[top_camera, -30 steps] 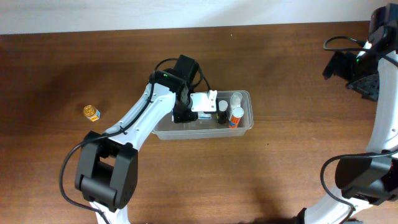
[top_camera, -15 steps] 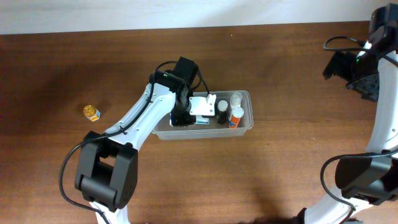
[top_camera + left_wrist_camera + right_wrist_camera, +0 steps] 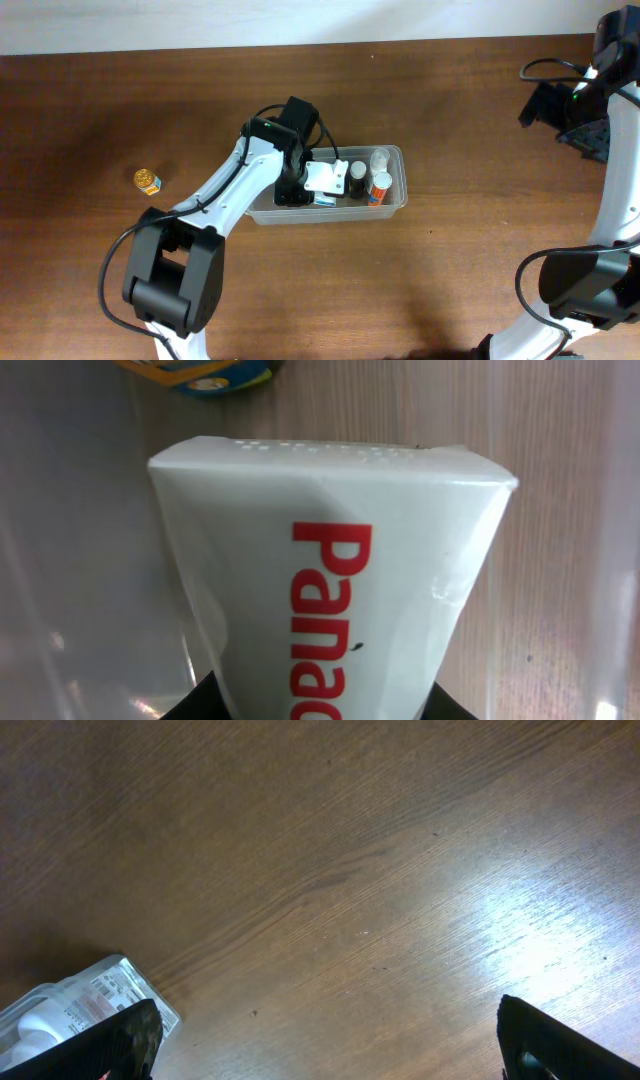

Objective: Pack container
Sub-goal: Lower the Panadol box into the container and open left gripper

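Observation:
The clear plastic container sits mid-table and holds a white-capped dark bottle, an orange-and-white bottle and a clear-capped bottle. My left gripper reaches into the container's left half, shut on a white box with red lettering. The box fills the left wrist view, low over the container floor. A blue and yellow item lies beyond it. My right gripper is open and empty, high at the far right. The container's corner shows in the right wrist view.
A small orange bottle stands alone on the brown wooden table at the left. A white wall runs along the table's far edge.
My left gripper has lowered the white box slightly deeper into the container's left half. The right arm has not moved.

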